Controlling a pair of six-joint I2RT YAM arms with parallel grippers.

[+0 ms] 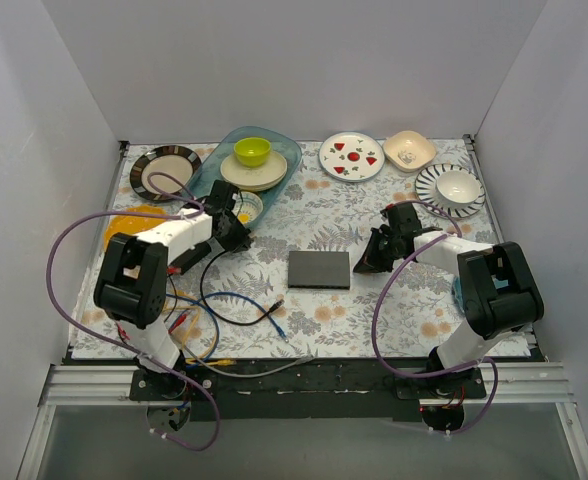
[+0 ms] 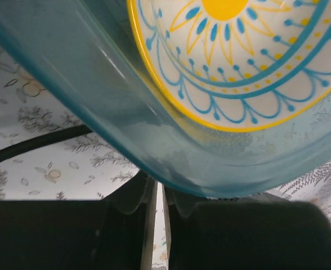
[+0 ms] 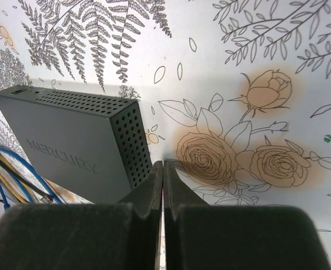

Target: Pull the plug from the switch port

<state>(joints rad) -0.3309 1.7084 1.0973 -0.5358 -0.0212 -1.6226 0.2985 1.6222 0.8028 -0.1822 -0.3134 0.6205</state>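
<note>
The right pincer (image 3: 163,169) is clenched. Its jaws are pressed flat together with nothing between them, and its tips are low over the floral cloth (image 3: 255,73). Just beside it, to the left in its own camera's view, the switch (image 3: 70,140) lies flat on the cloth. The switch's perforated short side is next to the left finger, but I cannot tell whether they touch. Past the switch on that same side, a blue cable (image 3: 10,169) loops over the cloth. Seen from above, one end of that cable lies near the switch's near left corner, apart from it.

The left pincer (image 2: 160,188) is well apart from the switch, on its far side from the right pincer. Its jaws stand almost together, with only a thin slit between them and nothing in it. Right ahead of its tips rises the wall of a teal tray (image 2: 98,107). A yellow-and-blue bowl (image 2: 238,62) shows at the tray. To this pincer's left, a black cable (image 2: 36,143) curves across the cloth.
</note>
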